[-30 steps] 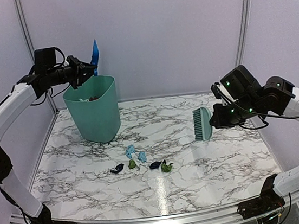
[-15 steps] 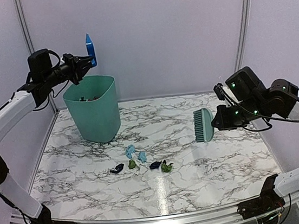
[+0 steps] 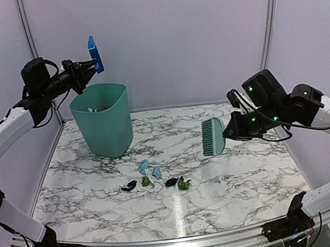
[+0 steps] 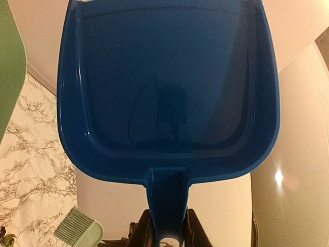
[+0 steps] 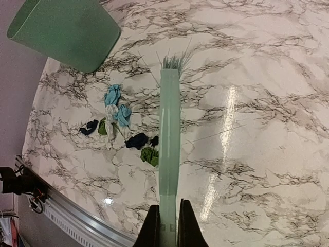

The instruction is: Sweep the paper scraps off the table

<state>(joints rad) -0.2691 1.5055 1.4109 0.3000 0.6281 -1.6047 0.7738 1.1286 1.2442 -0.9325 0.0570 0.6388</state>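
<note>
Paper scraps (image 3: 154, 179) sit crumpled in a loose cluster mid-table (image 3: 250, 179), well apart from the green bin (image 3: 104, 122) and the near metal rail, veined marble on every side. The right gripper (image 3: 233, 128) is clamped on the mint brush (image 3: 213, 137), held above the tabletop right of the cluster. Its wrist view shows 2 light blue wads among green and dark ones. The left gripper (image 3: 84, 67) pinches the glossy blue dustpan (image 3: 93, 53) by its handle, high over the bin.
</note>
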